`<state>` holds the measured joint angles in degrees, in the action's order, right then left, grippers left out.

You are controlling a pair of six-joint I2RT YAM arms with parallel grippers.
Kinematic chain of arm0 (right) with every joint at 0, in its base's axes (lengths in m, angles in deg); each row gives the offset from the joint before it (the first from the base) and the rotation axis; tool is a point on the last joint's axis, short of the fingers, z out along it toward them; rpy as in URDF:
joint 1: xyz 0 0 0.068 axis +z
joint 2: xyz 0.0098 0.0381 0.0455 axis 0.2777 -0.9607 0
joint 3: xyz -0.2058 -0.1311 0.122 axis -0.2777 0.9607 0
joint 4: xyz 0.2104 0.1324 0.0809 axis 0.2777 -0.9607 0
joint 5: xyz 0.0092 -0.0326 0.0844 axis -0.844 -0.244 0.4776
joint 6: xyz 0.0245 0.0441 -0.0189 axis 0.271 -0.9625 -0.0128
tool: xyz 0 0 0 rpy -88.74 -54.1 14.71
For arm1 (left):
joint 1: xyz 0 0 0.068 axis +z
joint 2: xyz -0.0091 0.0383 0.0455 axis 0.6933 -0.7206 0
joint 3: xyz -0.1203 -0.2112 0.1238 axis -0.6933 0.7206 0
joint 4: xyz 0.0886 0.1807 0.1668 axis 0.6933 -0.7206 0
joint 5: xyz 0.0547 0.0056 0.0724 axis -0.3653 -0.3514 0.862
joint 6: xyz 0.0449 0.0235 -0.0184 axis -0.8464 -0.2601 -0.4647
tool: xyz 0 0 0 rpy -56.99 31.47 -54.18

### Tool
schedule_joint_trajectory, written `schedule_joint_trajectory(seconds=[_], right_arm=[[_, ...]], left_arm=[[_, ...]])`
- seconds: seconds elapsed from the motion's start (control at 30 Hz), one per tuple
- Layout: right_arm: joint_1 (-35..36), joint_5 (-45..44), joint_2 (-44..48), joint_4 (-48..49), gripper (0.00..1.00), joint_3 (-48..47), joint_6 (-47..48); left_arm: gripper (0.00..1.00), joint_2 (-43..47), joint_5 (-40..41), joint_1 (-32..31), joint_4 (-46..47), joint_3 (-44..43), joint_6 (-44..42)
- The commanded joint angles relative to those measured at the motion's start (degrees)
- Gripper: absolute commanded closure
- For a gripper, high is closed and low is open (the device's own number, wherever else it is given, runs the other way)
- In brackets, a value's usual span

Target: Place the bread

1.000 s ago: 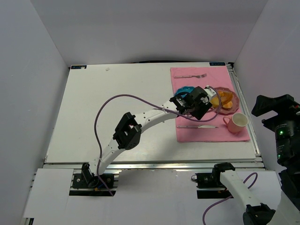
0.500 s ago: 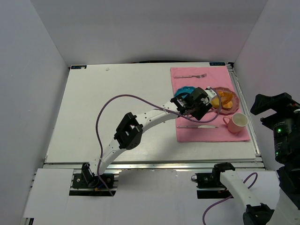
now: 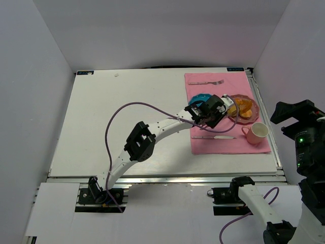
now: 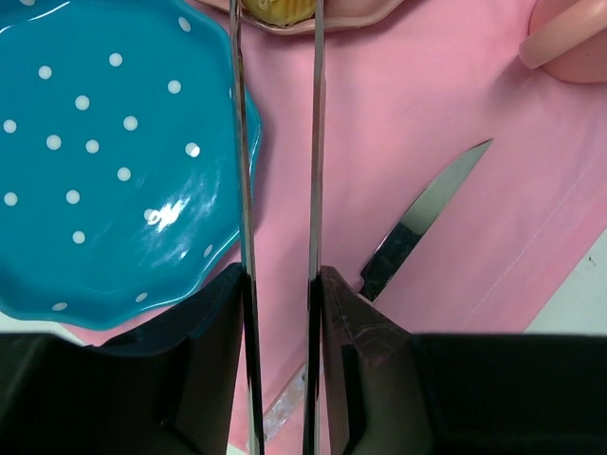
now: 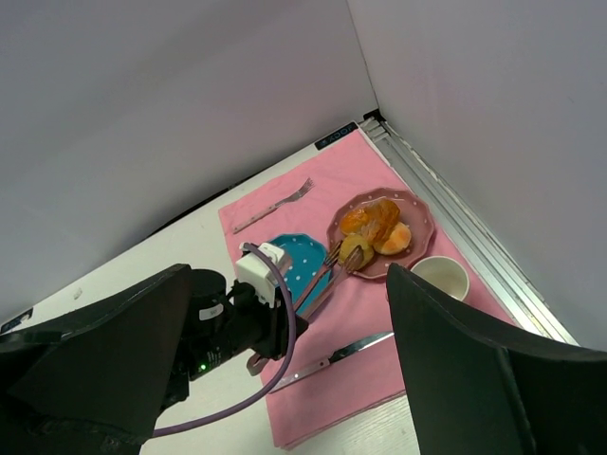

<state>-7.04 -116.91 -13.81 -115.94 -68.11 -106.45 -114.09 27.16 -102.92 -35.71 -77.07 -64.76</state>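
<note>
The bread [image 5: 356, 248] is a small round golden bun at the near-left edge of the pink plate [image 5: 417, 213]. Its top also shows in the left wrist view [image 4: 275, 9]. My left gripper [image 3: 210, 112] [image 4: 282, 284] is shut on metal tongs [image 4: 247, 190] [image 5: 327, 270]. Their forked tips sit on either side of the bun, close against it. The tong arms stand narrow and nearly parallel. My right gripper [image 5: 289, 275] hangs high at the right, open, with nothing between its fingers.
Two golden-orange bread pieces [image 5: 384, 223] share the pink plate. A blue dotted plate [image 4: 95, 171] lies left of the tongs on the pink mat [image 3: 228, 145]. A pink cup [image 3: 257, 132], a knife [image 4: 427, 213] and a fork [image 3: 205, 82] also lie on the mat.
My left gripper has squeezed the tongs narrower, bringing the tips in on the bun. The left arm shifted only slightly. The right arm barely moved.
</note>
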Motion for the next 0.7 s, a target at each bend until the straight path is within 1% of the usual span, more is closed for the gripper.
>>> schedule_joint_trajectory(seconds=[0.0,0.17,0.2,0.4,0.57,0.67], right_arm=[[0.1,-0.3,-0.1,3.0,0.11,0.1,0.1],[0.1,1.6,0.1,3.1,0.11,0.0,-0.5],[0.0,2.0,0.2,3.1,0.11,0.1,-0.6],[0.0,4.4,1.4,2.4,0.11,0.2,-1.8],[0.0,5.6,2.4,1.7,0.11,0.1,-2.7],[0.0,5.9,3.0,1.0,0.11,0.1,-3.2]], left_arm=[[0.58,6.0,0.1,0.1,0.7,0.5,-0.3],[0.59,11.2,-0.5,0.1,-0.1,2.9,1.3],[0.59,13.7,-0.7,0.1,0.4,5.0,1.5],[0.6,22.3,0.2,0.1,3.0,12.5,4.5],[0.6,25.7,5.5,0.1,2.4,17.3,5.8],[0.6,26.7,10.3,0.1,2.4,21.0,5.2]])
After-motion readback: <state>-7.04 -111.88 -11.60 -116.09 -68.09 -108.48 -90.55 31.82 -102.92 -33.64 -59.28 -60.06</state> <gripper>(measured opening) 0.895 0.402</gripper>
